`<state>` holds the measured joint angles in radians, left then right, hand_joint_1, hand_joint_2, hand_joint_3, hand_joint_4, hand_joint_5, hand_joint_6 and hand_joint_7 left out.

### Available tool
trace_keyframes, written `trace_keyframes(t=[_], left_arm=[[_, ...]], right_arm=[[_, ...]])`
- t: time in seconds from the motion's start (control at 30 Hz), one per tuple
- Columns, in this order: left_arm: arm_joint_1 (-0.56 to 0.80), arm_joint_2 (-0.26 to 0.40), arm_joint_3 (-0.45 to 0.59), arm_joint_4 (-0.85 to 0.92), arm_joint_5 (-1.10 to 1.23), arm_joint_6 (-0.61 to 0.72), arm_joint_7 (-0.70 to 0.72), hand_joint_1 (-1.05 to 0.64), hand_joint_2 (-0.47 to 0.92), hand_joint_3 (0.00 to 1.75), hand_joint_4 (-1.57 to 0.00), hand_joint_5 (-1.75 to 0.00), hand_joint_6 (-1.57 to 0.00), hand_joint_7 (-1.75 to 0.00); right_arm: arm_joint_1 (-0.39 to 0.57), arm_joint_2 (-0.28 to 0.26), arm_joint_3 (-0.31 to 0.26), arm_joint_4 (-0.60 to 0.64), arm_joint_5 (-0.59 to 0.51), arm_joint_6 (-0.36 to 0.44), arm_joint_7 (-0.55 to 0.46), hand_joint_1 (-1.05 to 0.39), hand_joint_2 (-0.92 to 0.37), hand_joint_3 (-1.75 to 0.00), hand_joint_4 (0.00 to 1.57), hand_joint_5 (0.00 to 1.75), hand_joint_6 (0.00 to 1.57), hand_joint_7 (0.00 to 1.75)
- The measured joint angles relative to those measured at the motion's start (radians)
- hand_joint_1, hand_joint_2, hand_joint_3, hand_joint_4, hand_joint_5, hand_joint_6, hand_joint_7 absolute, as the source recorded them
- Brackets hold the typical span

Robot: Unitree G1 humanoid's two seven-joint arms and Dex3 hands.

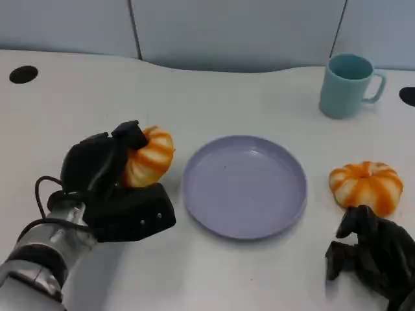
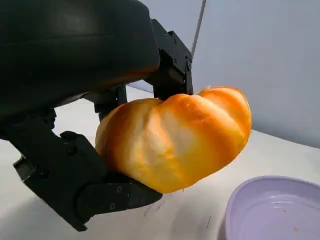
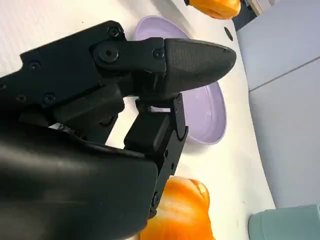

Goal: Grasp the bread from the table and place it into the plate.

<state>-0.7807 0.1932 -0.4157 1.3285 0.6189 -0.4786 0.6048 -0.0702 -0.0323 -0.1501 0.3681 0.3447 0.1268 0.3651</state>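
An orange and white striped bread (image 1: pixel 150 157) (image 2: pixel 175 140) is gripped by my left hand (image 1: pixel 110 188) (image 2: pixel 75 50), with fingers wrapped over its top and under its bottom. It sits just left of the lavender plate (image 1: pixel 244 188) (image 2: pixel 275 210) (image 3: pixel 205 110), which holds nothing. In the left wrist view the bread looks slightly off the table. A second striped bread (image 1: pixel 366 184) (image 3: pixel 180 215) lies on the table right of the plate. My right hand (image 1: pixel 373 256) (image 3: pixel 100 100) rests just in front of it, holding nothing, fingers loosely apart.
A teal mug (image 1: pixel 347 84) (image 3: pixel 287 225) stands at the back right, beyond the second bread. Dark round holes (image 1: pixel 23 74) mark the tabletop at the far left and far right edges. Grey wall panels run behind the table.
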Motion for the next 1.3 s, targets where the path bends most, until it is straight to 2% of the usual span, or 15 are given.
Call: trace_keyframes(t=[0.33,0.4,0.47,0.57,0.63,0.73,0.83,1.17,1.3], left_arm=[[0.000,0.000,0.000,0.000,0.000,0.000,0.000,-0.13,0.48,1.13,-0.71,-1.75,-0.53,-1.75],[0.000,0.000,0.000,0.000,0.000,0.000,0.000,-0.10,0.42,1.21,-0.69,-1.75,-0.52,-1.75],[-0.004,0.002,-0.021,-0.007,0.021,-0.065,0.019,-0.11,0.40,1.25,-0.70,-1.75,-0.54,-1.75],[-0.066,-0.012,-0.093,-0.029,0.086,-0.204,0.019,-0.21,0.46,1.12,-0.77,-1.75,-0.63,-1.75],[-0.146,-0.037,-0.141,-0.036,0.131,-0.249,-0.023,-0.21,0.45,1.09,-0.77,-1.75,-0.64,-1.75],[-0.215,-0.066,-0.159,-0.046,0.145,-0.281,-0.040,-0.23,0.47,1.05,-0.78,-1.75,-0.63,-1.75],[-0.222,-0.071,-0.166,-0.040,0.146,-0.284,-0.041,-0.24,0.51,1.02,-0.78,-1.75,-0.65,-1.75],[-0.218,-0.061,-0.186,-0.033,0.160,-0.266,-0.041,-0.28,0.49,1.00,-0.77,-1.75,-0.61,-1.75],[-0.219,-0.069,-0.190,-0.028,0.156,-0.250,-0.087,-0.30,0.56,1.03,-0.78,-1.75,-0.61,-1.75]], right_arm=[[0.000,0.000,0.000,0.001,0.000,0.000,0.001,-0.41,-0.92,-0.53,1.28,1.38,1.13,1.31],[0.000,0.000,0.000,0.001,0.000,0.000,0.001,-0.44,-0.92,-0.52,1.27,1.38,1.12,1.30],[0.000,-0.006,0.000,0.001,0.000,0.005,0.002,-0.44,-0.92,-0.50,1.27,1.38,1.11,1.31],[-0.006,-0.016,0.002,0.001,-0.001,0.021,-0.002,-0.44,-0.92,-0.50,1.24,1.41,1.08,1.36],[-0.018,-0.013,0.005,0.008,-0.001,0.023,-0.008,-0.44,-0.92,-0.50,1.24,1.42,1.08,1.37],[-0.026,-0.003,0.009,0.014,0.000,0.025,-0.009,-0.45,-0.92,-0.47,1.22,1.43,1.09,1.38],[-0.028,-0.003,0.005,0.014,0.003,0.029,-0.009,-0.45,-0.92,-0.46,1.23,1.43,1.11,1.36],[-0.020,-0.006,0.005,-0.001,-0.002,0.036,-0.028,-0.45,-0.92,-0.46,1.25,1.41,1.13,1.33],[-0.013,-0.006,0.009,-0.011,-0.001,0.036,-0.026,-0.47,-0.92,-0.45,1.24,1.41,1.16,1.32]])
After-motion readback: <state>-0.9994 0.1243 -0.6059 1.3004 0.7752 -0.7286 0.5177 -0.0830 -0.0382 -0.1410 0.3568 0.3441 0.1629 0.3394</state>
